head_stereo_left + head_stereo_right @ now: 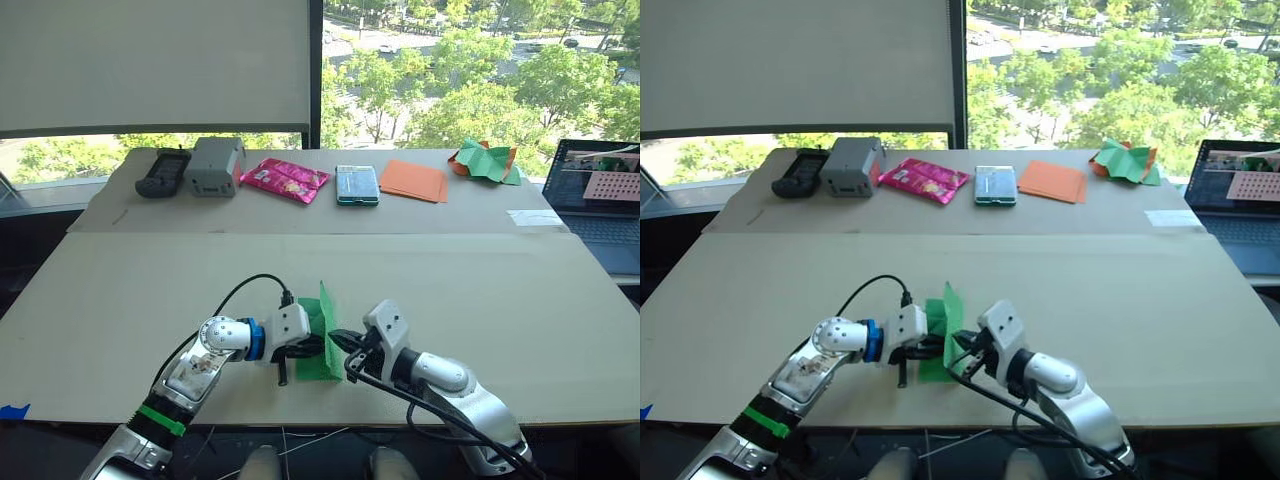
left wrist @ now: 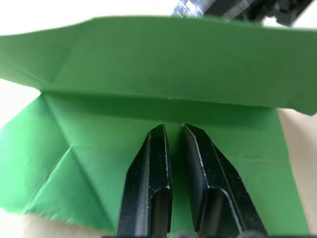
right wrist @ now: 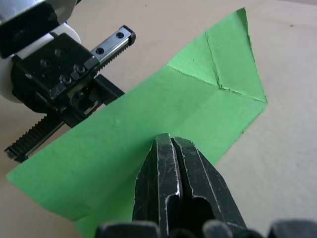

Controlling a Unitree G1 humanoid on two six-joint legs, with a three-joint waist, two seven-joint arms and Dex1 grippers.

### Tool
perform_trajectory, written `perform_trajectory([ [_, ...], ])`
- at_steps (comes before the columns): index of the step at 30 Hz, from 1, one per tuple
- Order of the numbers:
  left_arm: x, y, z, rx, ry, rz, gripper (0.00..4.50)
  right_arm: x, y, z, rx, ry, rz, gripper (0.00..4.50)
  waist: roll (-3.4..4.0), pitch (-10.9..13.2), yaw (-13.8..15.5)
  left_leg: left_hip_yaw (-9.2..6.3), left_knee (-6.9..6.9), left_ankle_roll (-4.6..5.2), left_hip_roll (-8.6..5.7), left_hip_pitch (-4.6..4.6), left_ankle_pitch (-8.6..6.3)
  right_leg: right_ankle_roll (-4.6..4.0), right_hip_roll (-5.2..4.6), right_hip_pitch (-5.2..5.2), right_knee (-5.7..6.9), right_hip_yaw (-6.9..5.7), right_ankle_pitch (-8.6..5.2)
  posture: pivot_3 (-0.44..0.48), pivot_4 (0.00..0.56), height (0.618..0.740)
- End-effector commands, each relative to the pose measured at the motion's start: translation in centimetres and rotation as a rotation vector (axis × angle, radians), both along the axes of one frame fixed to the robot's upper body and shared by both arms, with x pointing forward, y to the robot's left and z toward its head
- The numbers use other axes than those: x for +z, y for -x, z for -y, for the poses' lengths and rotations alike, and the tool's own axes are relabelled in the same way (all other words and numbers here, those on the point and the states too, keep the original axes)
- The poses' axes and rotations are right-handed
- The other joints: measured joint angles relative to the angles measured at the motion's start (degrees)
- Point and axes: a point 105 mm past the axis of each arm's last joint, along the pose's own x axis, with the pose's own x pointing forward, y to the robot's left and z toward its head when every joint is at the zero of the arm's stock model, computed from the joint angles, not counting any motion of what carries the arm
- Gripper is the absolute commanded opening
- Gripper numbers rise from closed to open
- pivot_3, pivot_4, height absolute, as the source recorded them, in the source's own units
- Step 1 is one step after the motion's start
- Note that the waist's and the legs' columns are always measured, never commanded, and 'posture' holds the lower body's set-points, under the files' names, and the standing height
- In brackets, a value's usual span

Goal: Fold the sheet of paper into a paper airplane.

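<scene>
Left gripper: we record its two black fingers nearly together with a thin gap between them, tips lying on the flat part of the sheet of paper; whether they press it down we cannot tell.

Right gripper: fingers clenched tip to tip against the raised flap of the sheet, not pinching its edge.

Sheet of paper: bright green, creased, on the near table at 6 o'clock of the scene, between the two grippers; one part lies flat, the other stands up as a flap.

Far table, at 12 o'clock, from 10 to 2: dark handheld device, grey box, pink packet, teal case, flat orange sheets, crumpled green-and-orange paper bundle.

Laptop: open, at 2 o'clock.
</scene>
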Motion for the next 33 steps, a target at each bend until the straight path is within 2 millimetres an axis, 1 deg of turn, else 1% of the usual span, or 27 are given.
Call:
perform_trajectory([
  [1,0.6,0.0,-2.5,0.105,-0.029,-0.013,0.54,0.8,-0.3,-0.3,0.033,-0.008,0.038,0.01,0.03,0.1,-0.1,-0.01,-0.04,0.00,0.00,-0.01,0.00,0.00,0.00,-0.06,0.01,0.00,0.00,0.000,0.150,0.706],
  [3,1.3,0.2,-3.2,0.134,-0.023,-0.005,0.54,0.6,-0.4,-0.4,0.046,0.001,0.032,0.01,0.01,0.1,0.1,-0.01,-0.06,0.00,0.00,-0.01,0.00,0.00,0.00,-0.08,0.04,0.00,0.00,0.000,0.150,0.706],
  [5,2.4,0.1,-3.8,0.177,0.011,0.002,0.54,0.2,-0.5,-0.7,0.070,0.012,0.020,0.01,-0.02,0.2,0.1,0.00,-0.06,0.00,0.00,-0.05,0.00,0.00,0.00,-0.12,0.02,0.00,0.00,0.000,0.150,0.706],
  [8,4.1,-0.4,-4.4,0.233,0.074,0.019,0.54,-0.6,-0.5,-1.1,0.130,0.050,0.002,0.01,-0.13,0.3,0.4,0.00,-0.06,0.00,-0.01,-0.29,0.00,0.00,0.00,-0.33,0.01,0.01,0.00,0.000,0.150,0.706],
  [10,4.8,-0.6,-4.5,0.245,0.105,0.020,0.54,-0.9,-0.4,-1.2,0.156,0.065,-0.004,0.01,-0.14,0.3,0.7,0.01,-0.05,0.01,-0.01,-0.34,0.01,0.00,0.00,-0.35,0.01,0.00,0.00,0.000,0.150,0.706],
  [12,5.2,-0.6,-3.6,0.222,0.162,-0.006,0.54,-1.9,-0.6,-1.0,0.157,0.114,-0.025,0.01,-0.15,0.3,0.8,0.02,-0.04,0.01,-0.02,-0.33,0.01,0.00,0.00,-0.33,0.01,0.00,0.00,0.000,0.150,0.706],
  [14,5.3,-0.4,-2.8,0.199,0.214,-0.043,0.54,-2.2,-0.6,-0.9,0.165,0.122,-0.042,0.01,-0.16,0.3,0.9,0.04,-0.02,0.01,-0.02,-0.31,0.01,0.00,0.00,-0.33,0.00,0.02,0.00,0.000,0.150,0.706],
  [18,2.3,-0.3,-1.5,0.164,0.189,-0.118,0.54,-2.0,-0.4,-1.0,0.170,0.114,-0.040,0.01,-0.15,0.2,1.0,0.03,-0.02,0.03,-0.02,-0.22,0.02,0.00,0.02,-0.24,0.03,0.02,0.01,0.000,0.150,0.706],
  [22,0.2,-0.3,-1.3,0.157,0.125,-0.134,0.54,-1.4,-0.5,-0.8,0.159,0.105,-0.025,0.01,-0.17,0.2,1.1,0.00,-0.01,0.04,-0.02,-0.23,0.03,0.01,0.07,-0.25,0.05,0.02,0.01,0.000,0.150,0.706],
  [24,-1.1,-0.2,-1.5,0.150,0.068,-0.130,0.54,-0.7,-0.7,-0.5,0.147,0.085,-0.011,0.01,-0.16,0.2,1.3,0.01,0.00,0.03,-0.02,-0.23,0.02,0.01,0.07,-0.24,0.05,0.03,0.01,0.000,0.150,0.706],
  [26,-2.1,0.0,-1.5,0.131,0.022,-0.117,0.54,0.1,-1.1,-0.1,0.150,0.070,0.014,0.01,-0.13,0.2,1.6,0.02,0.01,0.03,-0.03,-0.22,0.02,0.00,0.07,-0.22,0.03,0.04,0.01,0.000,0.150,0.706],
  [29,-2.5,0.2,-1.2,0.104,-0.002,-0.100,0.54,0.3,-2.1,0.9,0.135,0.083,0.032,0.01,-0.12,0.2,1.8,0.04,0.03,0.02,-0.03,-0.24,0.01,0.00,0.06,-0.19,0.01,0.05,0.01,0.000,0.150,0.706],
  [33,-2.5,0.3,-1.1,0.093,0.003,-0.098,0.54,-0.3,-3.7,1.9,0.111,0.128,0.031,0.01,-0.08,0.2,1.6,0.05,0.04,0.01,-0.03,-0.22,0.01,0.00,0.06,-0.20,0.00,0.06,0.01,0.000,0.150,0.706],
])
